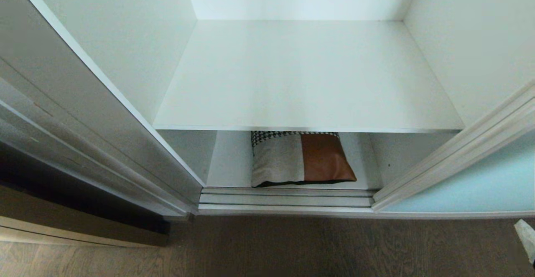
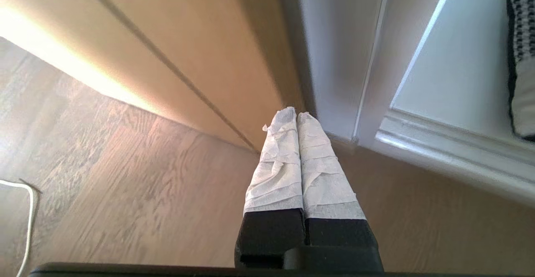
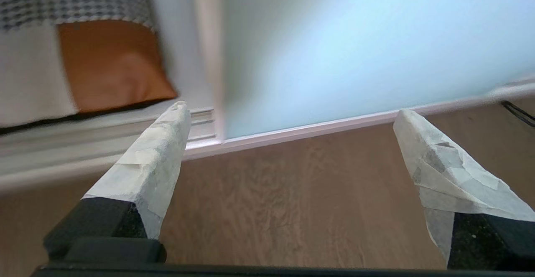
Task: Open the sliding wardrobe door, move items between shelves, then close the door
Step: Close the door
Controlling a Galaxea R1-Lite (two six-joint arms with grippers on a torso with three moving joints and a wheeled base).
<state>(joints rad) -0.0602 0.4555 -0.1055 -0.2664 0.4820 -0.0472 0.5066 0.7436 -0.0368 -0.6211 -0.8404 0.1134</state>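
No lettering, label, brand or number can be read on any surface in these views.

Wardrobe door (image 1: 472, 185): frosted pale aqua glass, slim silver frame, slid over to the right of the opening, so interior is exposed.

Upper shelf (image 1: 309, 76): broad flat white board w/ thin grey front edge, spans full width of interior, bare.

Lower shelf (image 1: 230, 160): white, directly under upper shelf, just behind the bottom track.

Cushion (image 1: 301, 159): soft patchwork, houndstooth strip at back, cream panel on left, rust-orange on right, dark underside. Lies flat on lower shelf, approx centred, front edge near the track, rear part hidden under upper shelf.
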